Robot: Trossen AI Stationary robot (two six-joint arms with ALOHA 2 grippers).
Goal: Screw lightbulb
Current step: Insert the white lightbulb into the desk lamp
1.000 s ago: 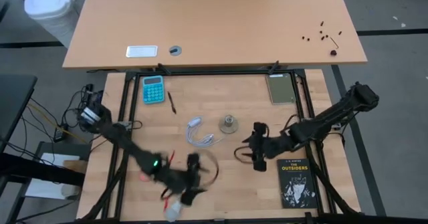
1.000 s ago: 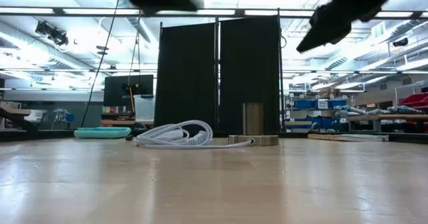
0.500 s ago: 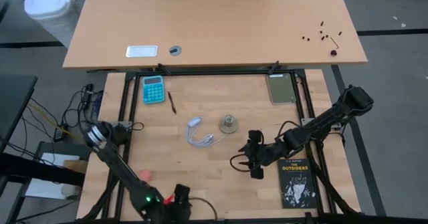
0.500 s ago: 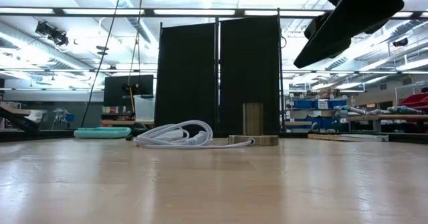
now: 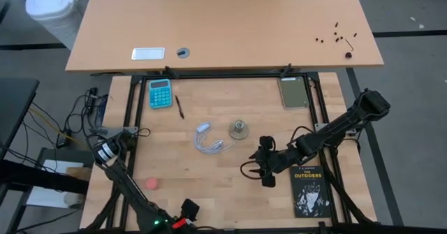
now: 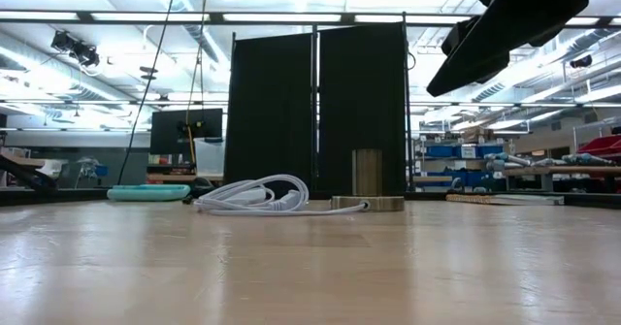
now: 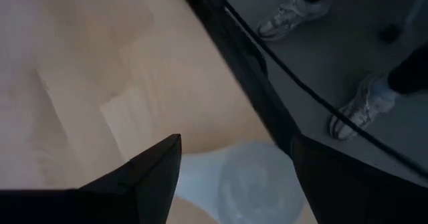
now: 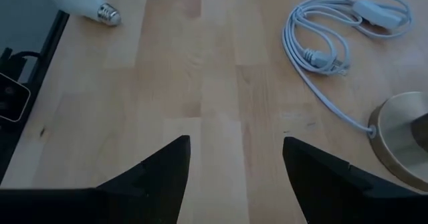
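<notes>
**Lightbulb (image 7: 257, 180) sits between the left jaws at the table's edge**

The lightbulb lies between the fingers of the left gripper (image 7: 235, 158), with its metal screw end pointing away from them. That way the screw end can go into the socket (image 5: 239, 129). I cannot tell if the left jaws are squeezing the bulb yet. The right gripper (image 5: 265, 167) waits with its jaws partly apart and nothing in them. The socket is just ahead of it, maybe so it can hold the socket steady.

Two dark, slender jointed arms are seen; black wedge-shaped fingers (image 8: 160, 177) are borne, and small green and red lights are shown on the left arm (image 5: 119, 174).
</notes>
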